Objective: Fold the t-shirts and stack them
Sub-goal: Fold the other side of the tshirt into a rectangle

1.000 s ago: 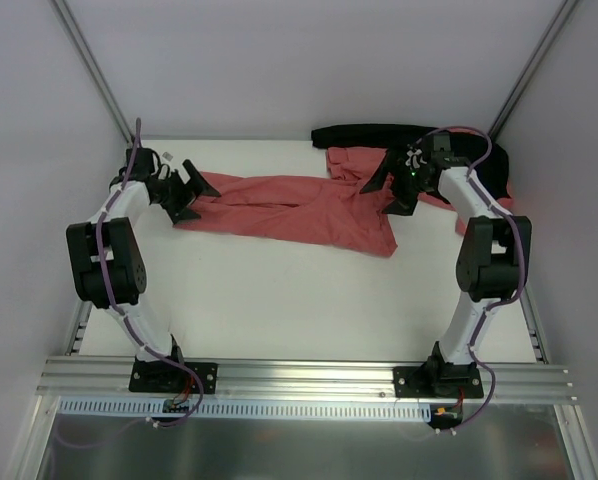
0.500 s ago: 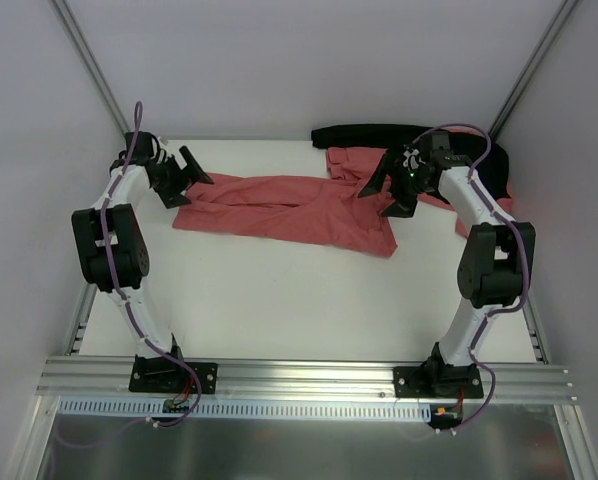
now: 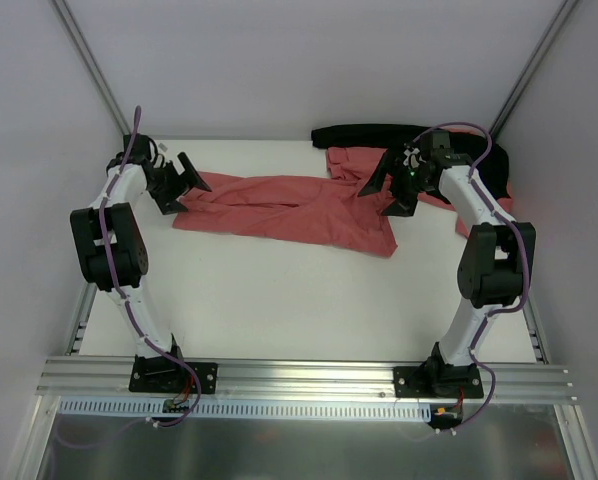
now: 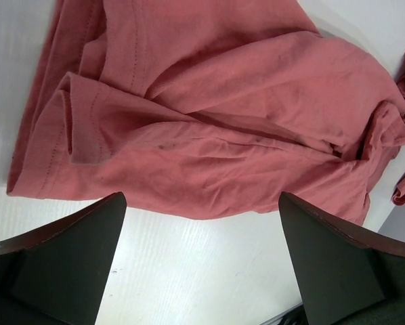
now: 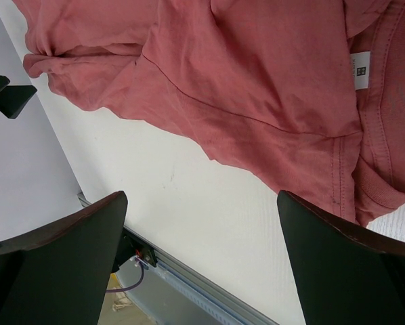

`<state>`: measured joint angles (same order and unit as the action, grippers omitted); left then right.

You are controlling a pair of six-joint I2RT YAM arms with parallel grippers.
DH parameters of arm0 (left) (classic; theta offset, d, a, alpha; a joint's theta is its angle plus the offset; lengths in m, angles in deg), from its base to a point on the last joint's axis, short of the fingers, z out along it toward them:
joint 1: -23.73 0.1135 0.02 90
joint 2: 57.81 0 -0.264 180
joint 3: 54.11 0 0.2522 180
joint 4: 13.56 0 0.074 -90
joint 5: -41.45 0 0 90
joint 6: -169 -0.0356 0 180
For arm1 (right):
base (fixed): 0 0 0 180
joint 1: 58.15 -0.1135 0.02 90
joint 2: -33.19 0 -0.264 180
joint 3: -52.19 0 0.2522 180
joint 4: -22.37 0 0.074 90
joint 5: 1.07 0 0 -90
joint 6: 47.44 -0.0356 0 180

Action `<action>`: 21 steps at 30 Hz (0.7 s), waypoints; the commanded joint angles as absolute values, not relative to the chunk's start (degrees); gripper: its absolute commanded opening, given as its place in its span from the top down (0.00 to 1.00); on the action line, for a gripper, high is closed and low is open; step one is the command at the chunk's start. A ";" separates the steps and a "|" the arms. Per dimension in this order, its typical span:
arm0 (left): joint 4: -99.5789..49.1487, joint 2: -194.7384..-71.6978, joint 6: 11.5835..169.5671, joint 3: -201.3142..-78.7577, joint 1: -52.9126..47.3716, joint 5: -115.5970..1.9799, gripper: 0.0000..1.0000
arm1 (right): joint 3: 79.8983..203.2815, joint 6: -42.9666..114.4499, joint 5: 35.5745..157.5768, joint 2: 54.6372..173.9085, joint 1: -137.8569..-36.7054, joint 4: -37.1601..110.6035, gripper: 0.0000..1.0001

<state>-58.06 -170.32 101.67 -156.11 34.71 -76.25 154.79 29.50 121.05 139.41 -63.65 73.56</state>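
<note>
T-shirt: one salmon-red t-shirt (image 3: pixel 289 208) lies rumpled and unfolded on the far half of the desk (image 3: pixel 279 300), its long axis running left to right.
Other cloth: more salmon cloth (image 3: pixel 347 160) bunches at the far right, next to a black cloth (image 3: pixel 379 133) along the far edge. We cannot tell how many shirts are in that bunch.
Left hand: the left hand (image 3: pixel 191 188) hovers at the shirt's left end with its fingers spread wide, holding nothing. In its wrist view the stitched edge lies just beyond the fingertips.
Right hand: the right hand (image 3: pixel 384 195) hangs over the shirt's right end, near the collar with its white label (image 5: pixel 357 69). It is spread just as wide and is empty.
Key relation: each hand sits at its own end of the long axis, so we judge neither arm needs to cross over.
Arm pose: both arms reach far across the desk, wrists turned inward toward the shirt.
Step, as we judge it: nothing is folded yet, and each hand would need to drop and pinch its end to pull the cloth flat.
</note>
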 commanded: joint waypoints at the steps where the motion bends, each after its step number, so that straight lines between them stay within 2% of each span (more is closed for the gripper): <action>1: -58.78 -169.96 99.83 -157.34 35.07 -74.65 0.01 | 156.92 29.90 120.49 136.47 -63.69 74.88 0.01; 21: -56.50 -174.62 99.56 -158.04 35.07 -72.28 0.01 | 155.78 30.34 118.73 133.48 -63.43 77.34 0.01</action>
<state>-57.82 -174.08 100.40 -156.18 34.69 -73.43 154.79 29.56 119.35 137.77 -63.65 75.90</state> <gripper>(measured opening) 0.988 0.993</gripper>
